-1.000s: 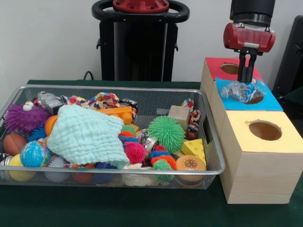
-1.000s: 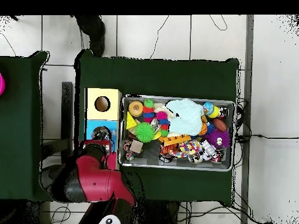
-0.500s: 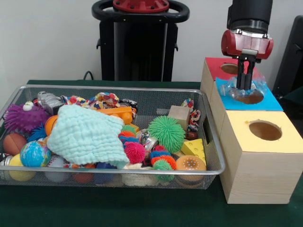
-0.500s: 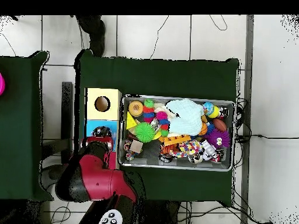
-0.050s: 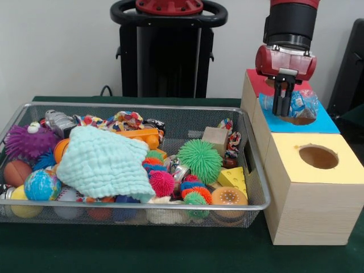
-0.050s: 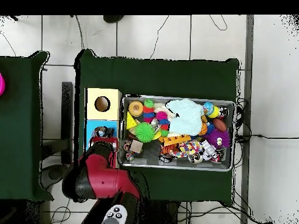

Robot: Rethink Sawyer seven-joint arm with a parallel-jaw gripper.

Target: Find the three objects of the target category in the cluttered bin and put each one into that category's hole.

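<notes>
A crumpled clear plastic bottle [image 5: 300, 103] lies crosswise over the blue box [image 5: 324, 123], just above its hole [image 5: 300, 120]. My gripper [image 5: 282, 111] comes down from above and is shut on the bottle's middle; the bottle sticks out on both sides of the fingers [image 5: 277, 102]. In the overhead view the bottle [image 6: 100, 133] shows on the blue box [image 6: 91, 125] at the tip of the gripper [image 6: 105, 140]. The red arm hides the red box there.
A yellow box with a round hole [image 5: 318, 156] stands nearest, a red box [image 5: 259, 79] farthest. The wire bin [image 5: 250, 165] to their left holds a mint cloth [image 5: 105, 162], a green spiky ball [image 5: 199, 160], a cheese wedge [image 5: 233, 178] and several balls.
The gripper has shifted left and slightly down over the blue box, and the bottle has moved with it, still sitting over the hole.
</notes>
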